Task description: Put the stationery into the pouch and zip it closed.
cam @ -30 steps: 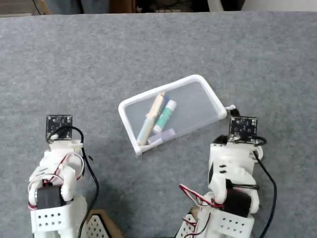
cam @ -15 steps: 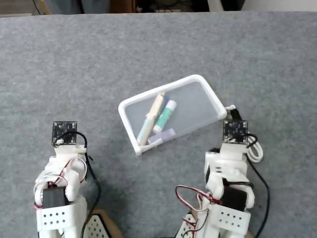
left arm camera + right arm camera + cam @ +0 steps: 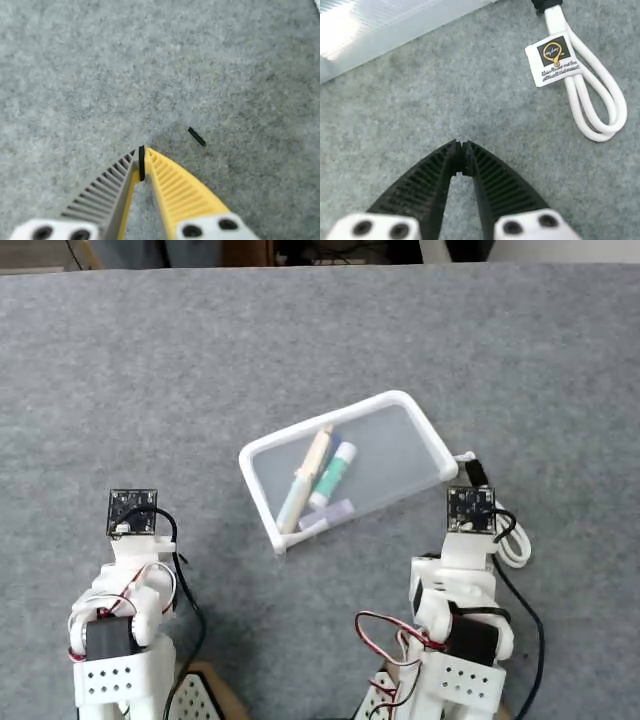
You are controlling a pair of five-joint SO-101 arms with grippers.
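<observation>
Two pincers pressed together, pouch filled

A grey counter (image 3: 150,360) carries a clear, white-rimmed pouch (image 3: 400,445), lying tilted ahead of the arms and between them. The left pincer (image 3: 141,167) and right pincer (image 3: 462,156) each hang over the counter, tips touching, holding nothing. Several pens (image 3: 333,475) lie inside the pouch. A white cord (image 3: 595,100) loops beside the right pincer.

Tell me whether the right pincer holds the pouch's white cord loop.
No: the right pincer is shut empty over the grey felt, with the white cord loop lying apart.
</observation>
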